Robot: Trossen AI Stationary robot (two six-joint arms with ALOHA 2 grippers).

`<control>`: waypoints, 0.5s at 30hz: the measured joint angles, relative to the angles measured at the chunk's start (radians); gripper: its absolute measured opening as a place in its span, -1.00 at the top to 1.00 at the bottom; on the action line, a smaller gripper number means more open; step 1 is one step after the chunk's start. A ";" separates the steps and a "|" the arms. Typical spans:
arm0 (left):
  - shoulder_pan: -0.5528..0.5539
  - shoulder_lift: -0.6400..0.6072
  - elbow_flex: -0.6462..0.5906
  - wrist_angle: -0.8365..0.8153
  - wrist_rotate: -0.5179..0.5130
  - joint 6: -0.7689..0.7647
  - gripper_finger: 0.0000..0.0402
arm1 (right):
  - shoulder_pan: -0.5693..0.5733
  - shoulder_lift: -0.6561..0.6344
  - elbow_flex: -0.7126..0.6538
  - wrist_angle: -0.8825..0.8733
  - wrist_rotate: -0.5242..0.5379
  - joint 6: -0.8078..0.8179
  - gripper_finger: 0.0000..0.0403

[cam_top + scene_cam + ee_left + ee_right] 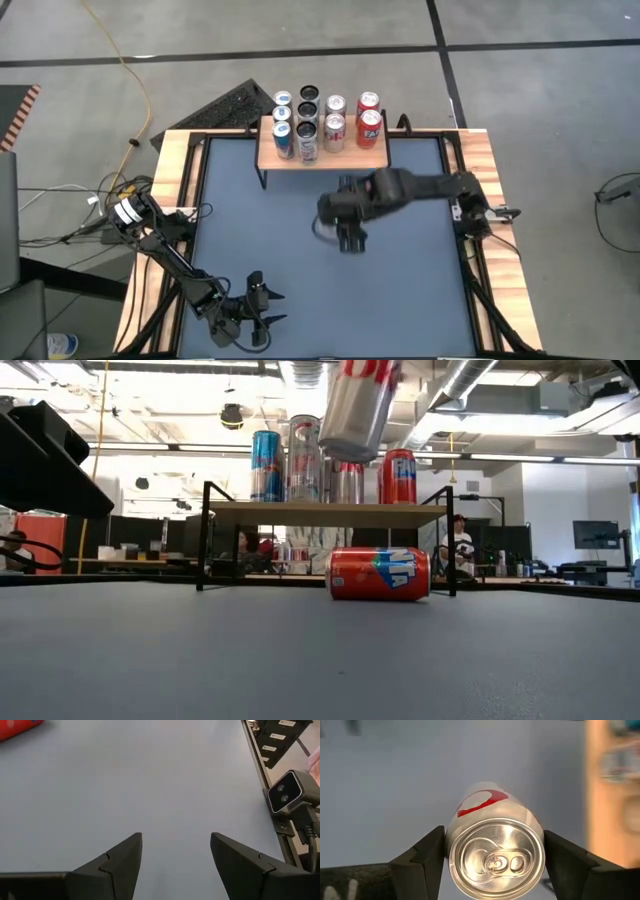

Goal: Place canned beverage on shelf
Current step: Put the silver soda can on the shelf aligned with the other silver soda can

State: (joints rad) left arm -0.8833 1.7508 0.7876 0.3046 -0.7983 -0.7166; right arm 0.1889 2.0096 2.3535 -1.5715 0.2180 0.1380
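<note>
A silver can is clamped between the right gripper fingers, lifted above mid-table for carrying to the shelf at the far edge. The left gripper waits near-left, open and empty.

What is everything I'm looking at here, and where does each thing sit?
shelf: one, light wood top on black legs, far edge of the table.
cans on the shelf: ten, blue, dark, silver and red, upright in four columns.
orange can: one, lying on its side on the table before the shelf.
silver can: one, silver with a red mark, held in the air.
table: one, grey-blue top with a wooden rim.
right claw: shut on the silver can, mid-table.
left claw: open, empty, near corner.
</note>
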 joint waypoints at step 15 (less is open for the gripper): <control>0.000 0.000 0.000 0.000 -0.055 -0.002 -0.12 | -0.307 -0.013 0.000 0.000 0.018 -0.200 -0.34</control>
State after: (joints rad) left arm -0.8829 1.7508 0.7876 0.3042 -0.8533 -0.7181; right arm -0.1178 1.9962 2.3534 -1.5719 0.2364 -0.0616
